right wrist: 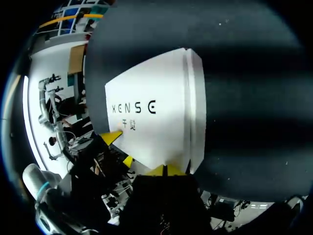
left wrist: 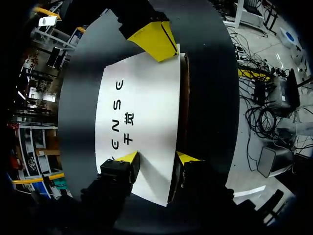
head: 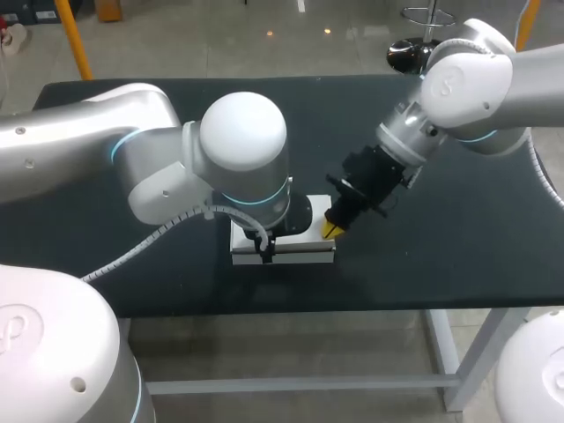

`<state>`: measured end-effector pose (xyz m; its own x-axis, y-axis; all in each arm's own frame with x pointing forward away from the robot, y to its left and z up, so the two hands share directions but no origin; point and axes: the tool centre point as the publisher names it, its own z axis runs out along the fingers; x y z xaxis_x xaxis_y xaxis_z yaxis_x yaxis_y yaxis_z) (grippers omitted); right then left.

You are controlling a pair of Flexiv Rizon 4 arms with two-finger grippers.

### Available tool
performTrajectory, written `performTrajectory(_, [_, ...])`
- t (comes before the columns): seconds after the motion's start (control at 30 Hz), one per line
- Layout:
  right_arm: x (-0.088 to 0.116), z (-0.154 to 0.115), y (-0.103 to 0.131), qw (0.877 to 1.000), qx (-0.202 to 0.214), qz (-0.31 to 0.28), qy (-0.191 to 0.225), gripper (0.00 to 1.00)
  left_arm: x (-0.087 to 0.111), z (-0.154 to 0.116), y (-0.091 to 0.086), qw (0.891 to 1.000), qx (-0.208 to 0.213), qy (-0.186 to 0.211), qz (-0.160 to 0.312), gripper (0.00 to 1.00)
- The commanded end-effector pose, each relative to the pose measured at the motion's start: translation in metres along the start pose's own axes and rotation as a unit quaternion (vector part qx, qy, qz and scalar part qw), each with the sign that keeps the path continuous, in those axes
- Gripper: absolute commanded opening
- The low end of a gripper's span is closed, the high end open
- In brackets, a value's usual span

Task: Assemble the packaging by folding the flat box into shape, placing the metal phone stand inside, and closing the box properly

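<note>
Head view shows a white box (head: 300, 249) lying flat near the middle of the black table (head: 441, 264), its long axis running left to right and its printed top facing up. The left arm (head: 132, 159) comes in from the left and bends down over the box's left half, hiding much of it. In the left wrist view the left gripper (left wrist: 157, 157) has its fingers spread apart: one yellow tip (left wrist: 128, 157) sits over the white top and the other (left wrist: 187, 157) lies just past a long edge, where a thin brown strip shows. It is not clamped on anything. The right gripper (head: 333, 229) reaches in from the far right and slants down to the box's right end. Its two tips are pinched together and touch the top edge there, with nothing seen between them.
</note>
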<state>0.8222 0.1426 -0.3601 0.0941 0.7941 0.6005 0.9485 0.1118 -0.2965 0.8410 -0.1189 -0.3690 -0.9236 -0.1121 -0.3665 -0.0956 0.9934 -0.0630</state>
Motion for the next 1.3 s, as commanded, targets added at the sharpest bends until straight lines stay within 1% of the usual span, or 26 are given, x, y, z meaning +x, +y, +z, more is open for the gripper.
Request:
performTrajectory(0.03, [-0.001,0.002,0.001,1.000,0.001,0.000,0.000,0.00,-0.001,0.001,0.002,1.000,-0.002,0.002,0.000,0.51])
performTrajectory(0.13, [-0.002,0.003,0.001,1.000,0.001,0.000,0.000,0.00,0.000,0.000,0.004,1.000,-0.004,0.003,0.000,0.57])
performTrajectory(0.27, [-0.003,0.004,0.002,1.000,0.002,0.001,0.000,0.00,0.000,-0.004,0.007,1.000,-0.002,0.007,-0.002,0.60])
performTrajectory(0.4, [-0.003,0.004,0.002,1.000,0.002,0.002,0.001,0.00,0.001,-0.012,0.012,1.000,0.015,0.014,-0.004,0.57])
performTrajectory(0.5, [-0.003,0.004,0.002,1.000,0.002,0.002,0.001,0.00,-0.002,-0.023,0.017,0.999,0.045,0.024,-0.016,0.47])
performTrajectory(0.57, [-0.002,0.004,0.002,1.000,0.002,0.002,0.001,0.00,-0.005,-0.029,0.020,0.998,0.060,0.026,-0.021,0.35])
performTrajectory(0.6, [-0.002,0.004,0.001,1.000,0.001,0.002,0.001,0.00,-0.006,-0.032,0.022,0.997,0.065,0.026,-0.026,0.27])
performTrajectory(0.63, [-0.002,0.005,0.001,1.000,0.001,0.002,0.000,0.00,-0.007,-0.033,0.023,0.997,0.067,0.026,-0.033,0.16])
performTrajectory(0.67, [-0.002,0.005,0.001,1.000,0.001,0.001,0.000,0.00,-0.009,-0.034,0.025,0.996,0.073,0.028,-0.040,0.00])
performTrajectory(0.8, [-0.001,0.005,0.001,1.000,0.000,0.001,-0.001,0.00,-0.017,-0.031,0.028,0.992,0.087,0.054,-0.069,0.00])
performTrajectory(0.87, [-0.001,0.005,0.001,1.000,-0.001,0.001,-0.001,0.00,-0.019,-0.026,0.029,0.991,0.085,0.069,-0.081,0.00])
performTrajectory(1.1, [0.000,0.006,0.001,1.000,-0.003,0.002,-0.004,0.00,-0.021,-0.013,0.030,0.987,0.089,0.105,-0.087,0.00])
performTrajectory(1.3, [0.000,0.009,0.002,1.000,-0.003,0.004,-0.007,0.00,-0.018,-0.003,0.031,0.985,0.089,0.121,-0.090,0.00])
